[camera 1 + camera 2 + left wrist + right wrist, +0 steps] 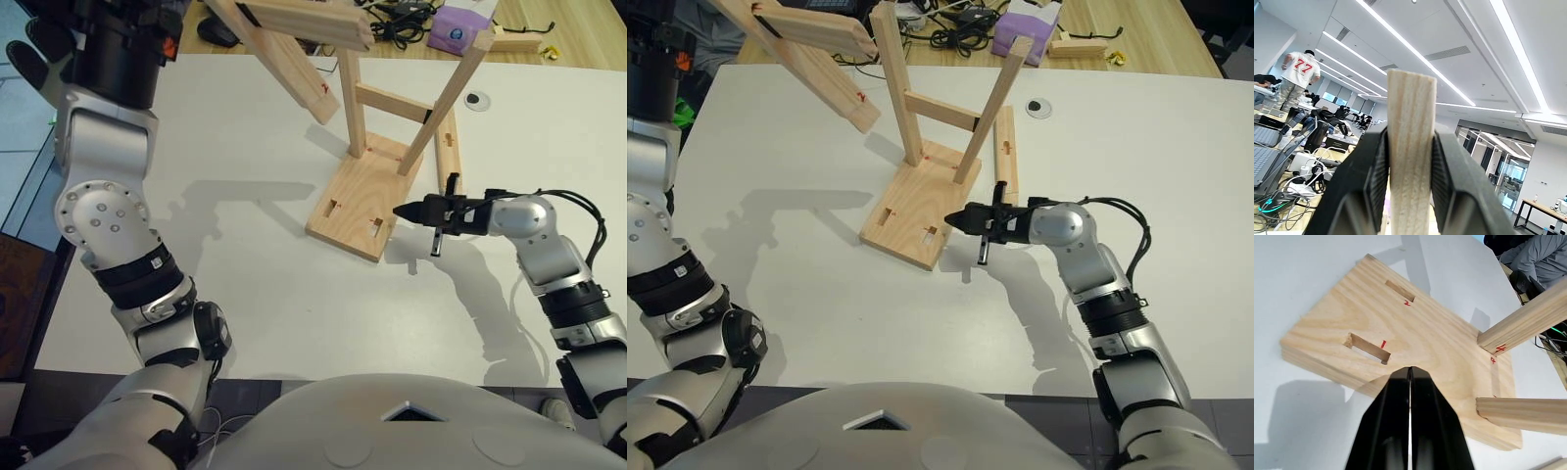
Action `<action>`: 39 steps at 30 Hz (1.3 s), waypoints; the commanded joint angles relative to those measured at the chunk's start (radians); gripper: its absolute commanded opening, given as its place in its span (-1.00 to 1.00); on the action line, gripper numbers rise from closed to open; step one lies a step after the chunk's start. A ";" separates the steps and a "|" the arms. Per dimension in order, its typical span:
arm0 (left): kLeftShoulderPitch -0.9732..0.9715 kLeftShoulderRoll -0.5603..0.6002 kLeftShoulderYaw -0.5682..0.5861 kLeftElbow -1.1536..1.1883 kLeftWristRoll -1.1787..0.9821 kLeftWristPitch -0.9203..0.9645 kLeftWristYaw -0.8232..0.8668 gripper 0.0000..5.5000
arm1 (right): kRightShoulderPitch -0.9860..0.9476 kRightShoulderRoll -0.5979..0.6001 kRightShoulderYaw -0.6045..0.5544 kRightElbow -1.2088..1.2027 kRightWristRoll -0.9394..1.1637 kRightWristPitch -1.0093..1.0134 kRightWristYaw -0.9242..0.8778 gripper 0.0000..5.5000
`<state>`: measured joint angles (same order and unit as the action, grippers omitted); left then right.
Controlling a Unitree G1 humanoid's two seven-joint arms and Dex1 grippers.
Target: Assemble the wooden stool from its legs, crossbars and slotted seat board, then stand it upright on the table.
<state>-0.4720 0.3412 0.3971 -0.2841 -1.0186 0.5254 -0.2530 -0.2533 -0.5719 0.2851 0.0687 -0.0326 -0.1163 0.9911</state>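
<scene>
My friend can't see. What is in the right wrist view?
The right tool, black and shut tight, points at a slotted seat board lying flat on a white table. The two slots nearest the tool are empty, and two wooden legs stand at the board's far end.

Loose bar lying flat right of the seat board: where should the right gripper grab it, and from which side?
Probably the near half of the loose bar, coming from above, fingers across its narrow width. It lies flat, so only the long side faces are free, and the inserted leg slants over its far end. The right gripper is shut; open it first.
</scene>
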 commanded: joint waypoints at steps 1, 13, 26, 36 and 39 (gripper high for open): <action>0.090 0.029 -0.038 -0.074 0.075 -0.002 -0.004 -0.63 | 0.109 -0.071 -0.122 -0.112 0.103 0.019 -0.001 -1.00; 0.363 -0.136 -0.238 -0.368 0.185 0.091 0.341 -0.63 | 0.495 -0.193 -0.326 -0.121 0.121 -0.047 -0.057 -1.00; 0.468 -0.173 -0.367 -0.309 0.456 -0.148 0.154 -0.63 | 0.437 -0.201 -0.277 -0.106 0.105 -0.062 -0.062 -1.00; 0.482 -0.215 -0.377 -0.202 0.542 -0.266 0.093 -0.63 | 0.428 -0.198 -0.265 -0.107 0.109 -0.054 -0.064 -1.00; 0.474 -0.215 -0.367 -0.201 0.556 -0.281 0.093 -0.63 | 0.430 -0.196 -0.262 -0.108 0.108 -0.054 -0.066 -1.00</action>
<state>0.0126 0.1242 0.0268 -0.4951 -0.4821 0.2521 -0.1613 0.1876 -0.7622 0.0187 -0.0328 0.0825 -0.1724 0.9267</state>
